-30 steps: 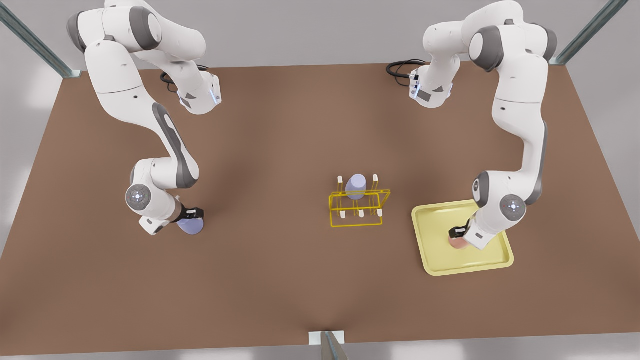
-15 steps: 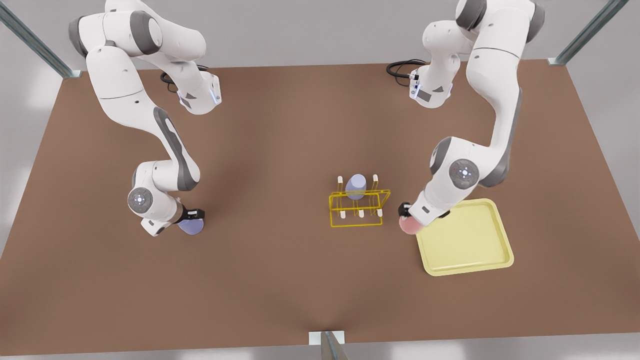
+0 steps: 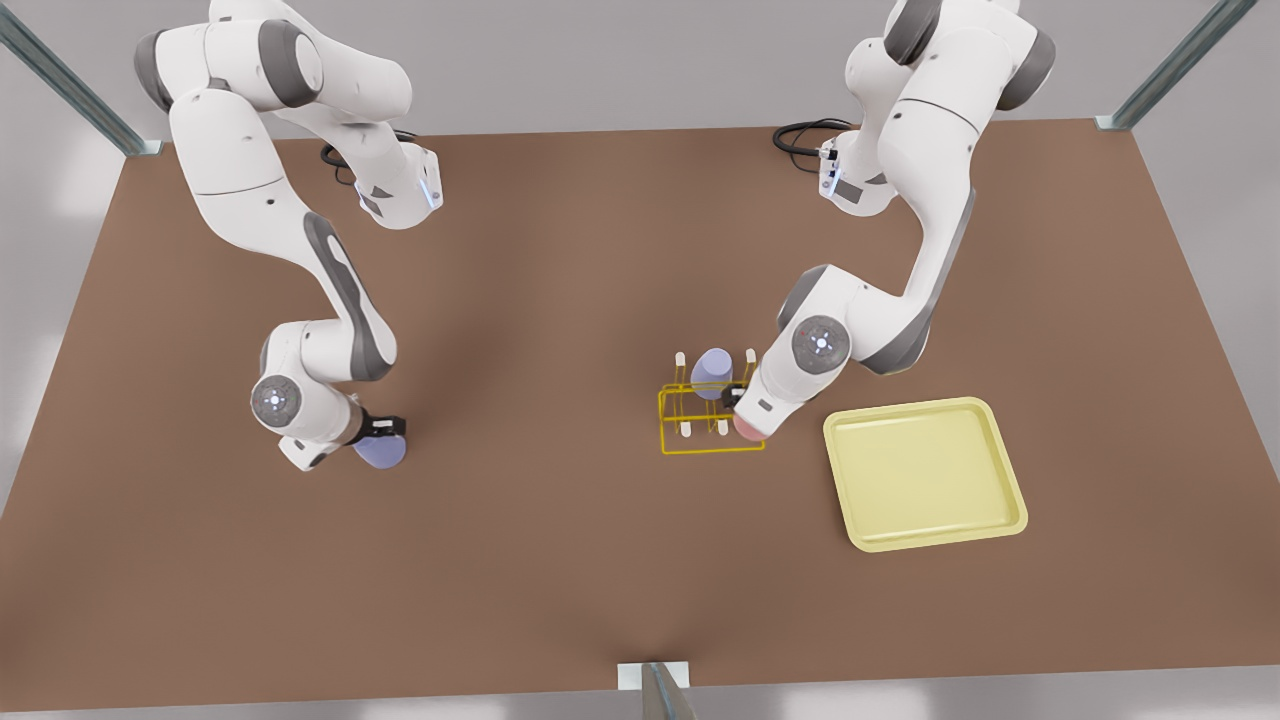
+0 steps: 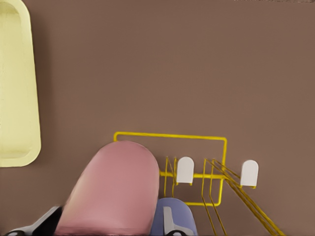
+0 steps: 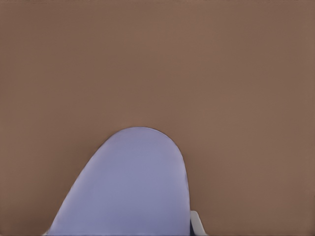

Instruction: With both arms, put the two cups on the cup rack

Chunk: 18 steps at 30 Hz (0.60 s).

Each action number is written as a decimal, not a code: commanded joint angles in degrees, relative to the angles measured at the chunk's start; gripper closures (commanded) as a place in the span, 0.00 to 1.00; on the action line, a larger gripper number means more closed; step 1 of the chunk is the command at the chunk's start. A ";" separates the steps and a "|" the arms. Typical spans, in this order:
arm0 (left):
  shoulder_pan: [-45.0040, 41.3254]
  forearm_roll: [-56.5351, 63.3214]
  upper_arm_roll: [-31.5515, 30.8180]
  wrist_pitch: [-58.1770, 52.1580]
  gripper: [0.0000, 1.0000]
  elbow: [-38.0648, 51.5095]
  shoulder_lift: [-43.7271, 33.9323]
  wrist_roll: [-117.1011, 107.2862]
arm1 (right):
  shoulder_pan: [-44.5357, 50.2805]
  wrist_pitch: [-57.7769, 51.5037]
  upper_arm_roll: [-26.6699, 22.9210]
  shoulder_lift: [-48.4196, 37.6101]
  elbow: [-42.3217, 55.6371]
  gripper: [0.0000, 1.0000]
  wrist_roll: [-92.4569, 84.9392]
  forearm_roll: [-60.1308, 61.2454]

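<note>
My left gripper (image 3: 744, 412), on the arm at the front view's right, is shut on the pink cup (image 3: 748, 429) and holds it at the right end of the yellow wire cup rack (image 3: 664, 420). In the left wrist view the pink cup (image 4: 115, 189) hangs over the cup rack (image 4: 170, 135), beside two white-tipped pegs. A lavender cup (image 3: 712, 368) sits upturned on a back peg of the rack. At the front view's left, my right gripper (image 3: 384, 432) is shut on another lavender cup (image 3: 380, 453), low over the table. That cup (image 5: 128, 187) looms large in the right wrist view.
A pale-yellow square tray (image 3: 1010, 480) lies on the brown table to the right of the rack, with nothing in it; its edge (image 4: 15, 98) shows in the left wrist view. Black cables (image 3: 800, 135) lie near the arm bases at the back.
My left gripper lifted the pink cup out of the tray and carried it toward the front view's left, up to the rack. The right gripper with its lavender cup has barely moved.
</note>
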 commanded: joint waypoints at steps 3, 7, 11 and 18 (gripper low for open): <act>0.27 -0.05 -0.02 -4.68 0.00 2.62 -0.39 -14.23 | -0.23 -1.95 0.04 -0.24 1.02 0.22 -0.48 -0.18; 9.85 0.30 0.33 -35.44 0.00 27.40 -0.39 4.99 | -0.14 -2.57 0.04 -0.15 2.16 0.22 -0.48 -0.26; 13.82 3.62 3.66 -36.43 0.00 21.02 -8.90 33.81 | 0.39 -6.35 1.61 -0.77 5.32 0.22 -0.66 -0.35; 13.28 2.23 3.50 -35.19 0.00 19.59 -7.25 34.46 | 1.00 -7.93 7.59 -1.03 10.33 0.22 -0.75 -0.44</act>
